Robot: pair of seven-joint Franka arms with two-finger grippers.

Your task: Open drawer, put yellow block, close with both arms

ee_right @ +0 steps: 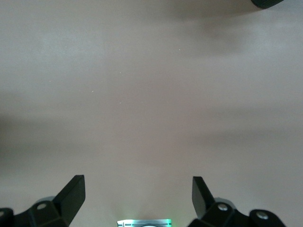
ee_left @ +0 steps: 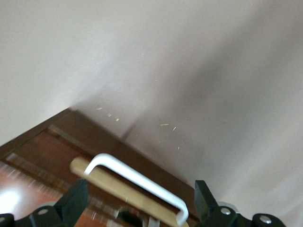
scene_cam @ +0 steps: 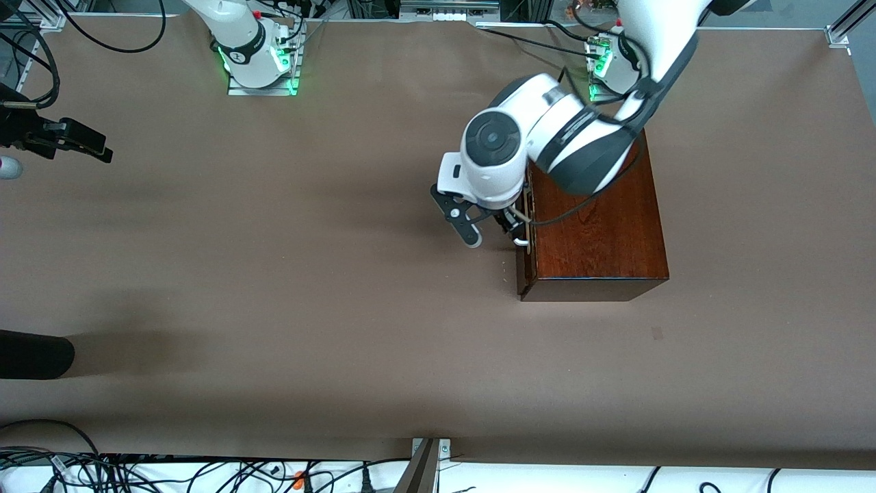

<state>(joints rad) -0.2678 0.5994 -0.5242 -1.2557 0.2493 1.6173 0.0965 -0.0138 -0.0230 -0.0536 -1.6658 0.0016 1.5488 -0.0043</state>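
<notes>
The left arm's white wrist housing (scene_cam: 489,161) covers most of the left claw (scene_cam: 508,222) in the front view, along with the upper half of the drawer (scene_cam: 527,236) front. Only the lower end of the white handle (scene_cam: 521,241) shows there. In the left wrist view the claw's fingers (ee_left: 75,201) are cut by the picture's edge, and the wooden box (ee_left: 42,151) is blurred where it runs out of frame. The right claw (ee_right: 138,196) is likewise cropped to its fingertips in its own wrist view. In the front view, the right arm (scene_cam: 236,31) leaves the picture at the left. The yellow block cannot be found in any view.
</notes>
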